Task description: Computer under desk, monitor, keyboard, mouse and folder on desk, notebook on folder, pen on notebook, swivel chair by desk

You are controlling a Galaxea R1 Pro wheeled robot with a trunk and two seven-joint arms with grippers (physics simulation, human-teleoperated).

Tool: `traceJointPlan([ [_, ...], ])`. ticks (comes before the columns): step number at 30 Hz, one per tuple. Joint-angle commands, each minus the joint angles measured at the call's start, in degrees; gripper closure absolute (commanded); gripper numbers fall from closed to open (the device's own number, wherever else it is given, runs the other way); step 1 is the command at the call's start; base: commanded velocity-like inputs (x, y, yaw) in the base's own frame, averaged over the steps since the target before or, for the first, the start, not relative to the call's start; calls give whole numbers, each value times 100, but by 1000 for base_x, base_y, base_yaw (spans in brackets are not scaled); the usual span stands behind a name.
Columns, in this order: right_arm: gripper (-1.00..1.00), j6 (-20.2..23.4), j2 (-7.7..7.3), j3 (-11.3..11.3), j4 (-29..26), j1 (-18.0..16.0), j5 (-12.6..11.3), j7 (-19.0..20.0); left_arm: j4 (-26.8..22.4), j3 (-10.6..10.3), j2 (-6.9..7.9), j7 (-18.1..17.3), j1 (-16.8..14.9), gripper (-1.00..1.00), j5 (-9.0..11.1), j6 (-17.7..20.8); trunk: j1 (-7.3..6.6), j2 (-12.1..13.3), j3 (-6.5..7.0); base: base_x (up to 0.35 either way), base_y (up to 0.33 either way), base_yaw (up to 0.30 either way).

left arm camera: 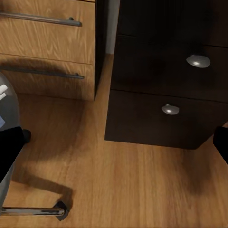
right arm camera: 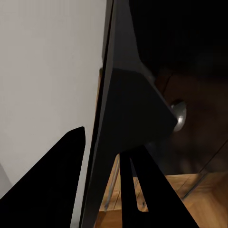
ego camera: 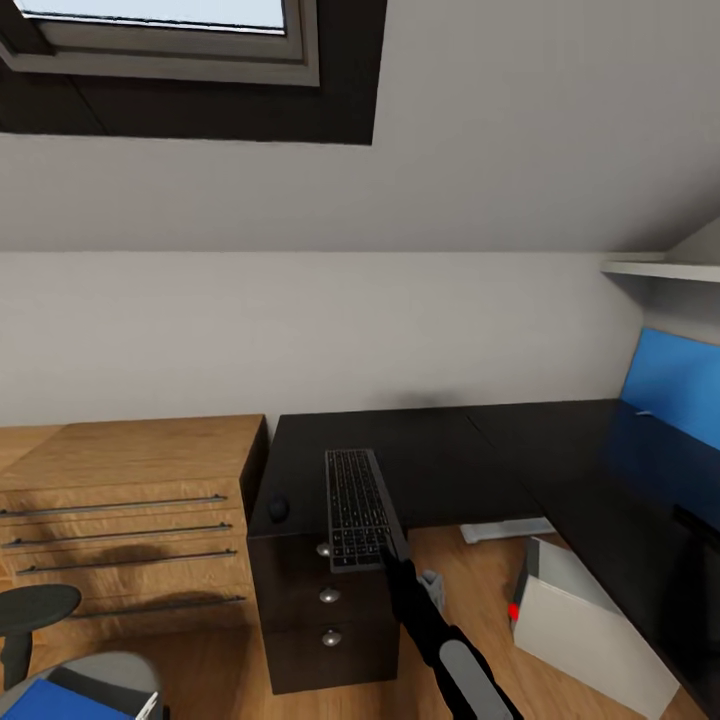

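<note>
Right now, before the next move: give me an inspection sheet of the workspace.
Surface: desk, black top.
Job's things: keyboard at the desk's near edge; small dark mouse beside it; computer on the floor under the desk; folder on the swivel chair.
Clutter: pale flat thing on the floor, unidentifiable.
Grippers: right gripper shut on the keyboard's near end; left gripper open above the floor.
Cables: nothing seen.
Surroundings: wood drawer unit, blue wall panel, window.
</note>
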Motion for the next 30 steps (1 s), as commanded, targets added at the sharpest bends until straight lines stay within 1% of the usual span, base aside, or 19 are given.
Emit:
traceJointPlan([
  [1,100,19,-3,-2,22,-2,-34,-124,-1,1,-2,3,1,-100,52,-15,23,-44,-25,0,0,0],
  [5,100,14,-4,-23,11,-2,-59,-110,9,1,-2,9,1,-100,52,-15,111,-204,-96,0,0,0],
  [6,100,17,-9,-32,0,-2,-65,-104,9,1,-2,9,1,-100,52,-15,111,-204,-96,0,0,0],
  [7,100,25,-32,-24,-191,1,-80,-88,17,1,-2,10,1,-100,47,-15,111,-204,-96,0,0,0],
  [9,100,11,-38,-25,-275,-1,-76,-85,40,-5,0,4,1,-100,37,-15,111,-204,-96,0,0,0],
  [14,100,-16,-37,-35,-298,6,-92,-84,132,-6,15,1,1,-100,27,-23,111,-204,-96,14,0,0],
  [16,100,-6,-40,-29,-299,7,-93,-77,236,-12,22,1,1,-100,24,-23,111,-204,-96,164,-14,0],
  [25,100,10,-40,-16,-294,7,-84,-75,239,-7,24,1,1,-100,26,-32,111,-204,-96,199,0,0],
  [30,100,14,-40,-12,-291,7,-84,-76,239,-7,24,1,1,-100,26,-32,111,-204,-96,109,0,0],
])
